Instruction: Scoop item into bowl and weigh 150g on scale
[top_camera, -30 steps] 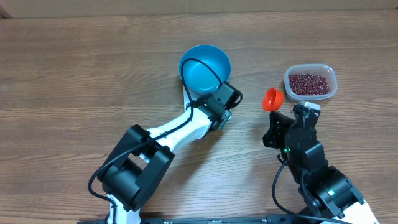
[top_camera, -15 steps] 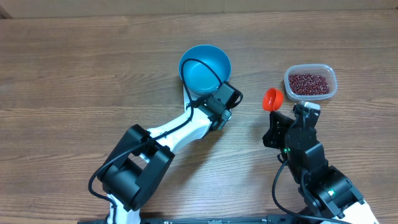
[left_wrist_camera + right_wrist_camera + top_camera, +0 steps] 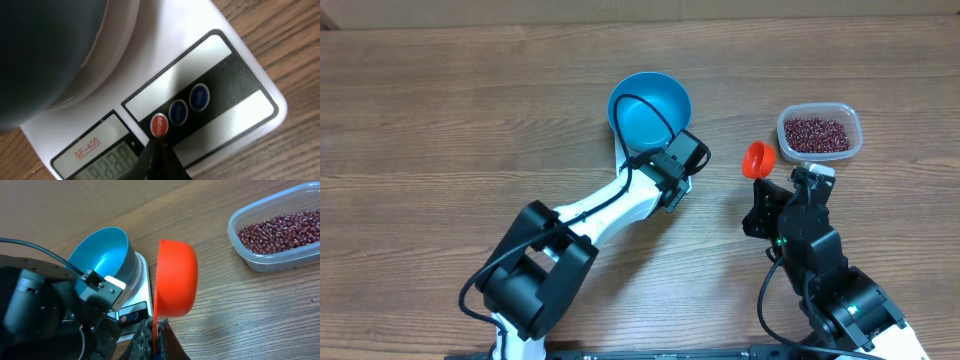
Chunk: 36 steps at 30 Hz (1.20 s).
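Bare table (image 3: 440, 150) left of the bowl (image 3: 650, 105) — left arm (image 3: 610, 208) bars its near side, scoop (image 3: 757, 158) and tub (image 3: 857, 133) crowd the right.

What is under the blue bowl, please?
The white scale is under the blue bowl. Its display and three buttons stick out at one edge. The part directly below the bowl is covered and cannot be seen.

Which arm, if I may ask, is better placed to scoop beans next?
Right. The right pincer holds the orange scoop near the beans; the left pincer is at the scale's red button.
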### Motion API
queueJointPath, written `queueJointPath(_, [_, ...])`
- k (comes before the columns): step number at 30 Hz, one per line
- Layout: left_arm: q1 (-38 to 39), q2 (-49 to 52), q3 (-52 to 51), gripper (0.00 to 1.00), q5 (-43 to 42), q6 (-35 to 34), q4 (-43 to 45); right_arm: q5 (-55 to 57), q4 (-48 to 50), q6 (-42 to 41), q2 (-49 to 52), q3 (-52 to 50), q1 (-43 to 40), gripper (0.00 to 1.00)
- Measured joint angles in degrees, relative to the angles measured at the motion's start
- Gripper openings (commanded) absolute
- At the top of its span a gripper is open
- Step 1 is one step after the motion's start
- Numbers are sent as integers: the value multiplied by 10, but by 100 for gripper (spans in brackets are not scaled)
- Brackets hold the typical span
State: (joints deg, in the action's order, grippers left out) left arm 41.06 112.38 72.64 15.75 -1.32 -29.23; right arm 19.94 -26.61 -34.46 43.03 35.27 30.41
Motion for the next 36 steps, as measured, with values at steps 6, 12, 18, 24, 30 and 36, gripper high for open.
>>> queueJointPath(6, [17,-49,1,4,-1,0,-31,0,0,0,0,0,0,4])
queueJointPath(12, [32,-120,1,6,-3,-4,-85,0,0,0,0,0,0,4])
queueJointPath(18, [33,-224,2,29,-4,-13,-132,-3,0,0,0,0,0,4])
queueJointPath(24, [33,-306,2,53,-4,-17,-169,-50,0,0,0,0,0,4])
queueJointPath(30, [33,-340,2,73,-4,-17,-177,-108,-4,-16,0,0,0,4])
queueJointPath(36, [33,-343,3,100,-5,-31,-195,-144,-15,-48,0,0,0,4])
